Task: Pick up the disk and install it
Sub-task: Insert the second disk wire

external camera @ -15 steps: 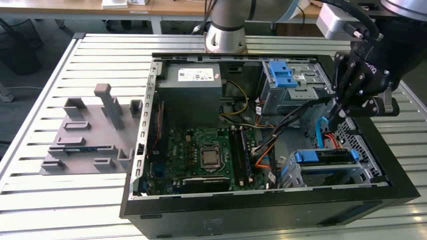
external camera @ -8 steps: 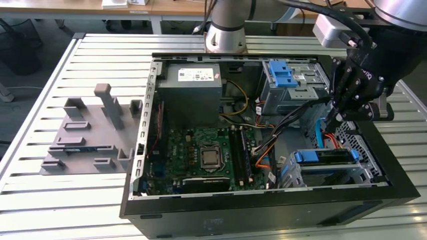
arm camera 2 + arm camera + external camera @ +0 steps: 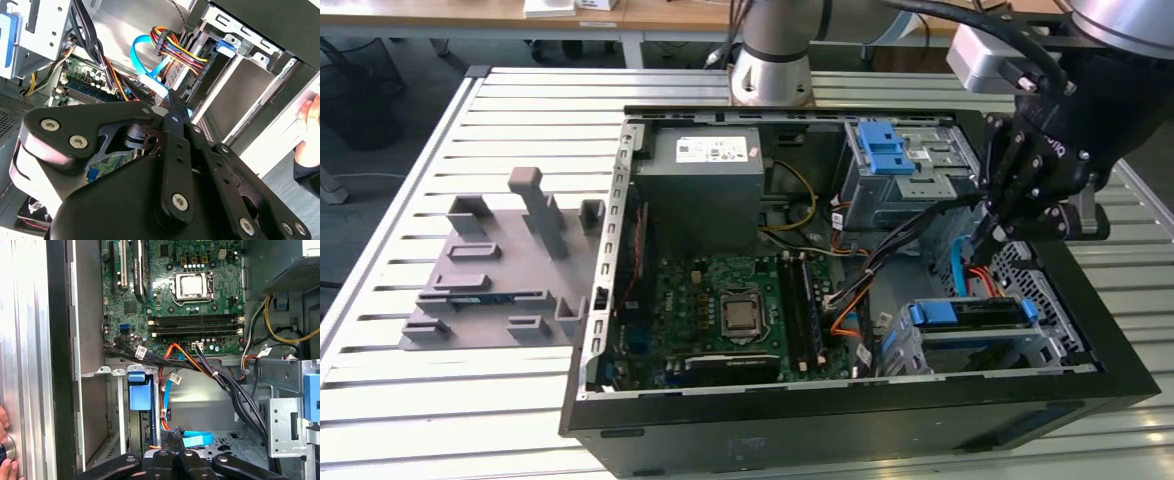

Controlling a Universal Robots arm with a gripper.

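Heads up on where you're at: the disk (image 3: 965,313) is sitting in the lower drive cage (image 3: 1061,345) of the open computer case (image 3: 854,430), in the corner toward the exterior view's right, next to the motherboard (image 3: 720,300). From there you mostly see its blue plastic bracket along the top edge, with a thin dark strip of the drive body under it. In the first wrist view the same blue bracket end (image 3: 140,390) pokes up between the cage's metal rails.

Your gripper (image 3: 997,235) hangs just above that cage, apart from the disk, with a light blue flat cable (image 3: 970,265) right beside it. In both wrist views the fingertips (image 3: 176,434) look pressed together, and the blue cable (image 3: 197,440) lies just beside them.

Further back you've got the grey power supply (image 3: 700,185) and a second cage with a bare blue latch (image 3: 894,150). A person's hand (image 3: 5,455) rests on the table's outer edge.
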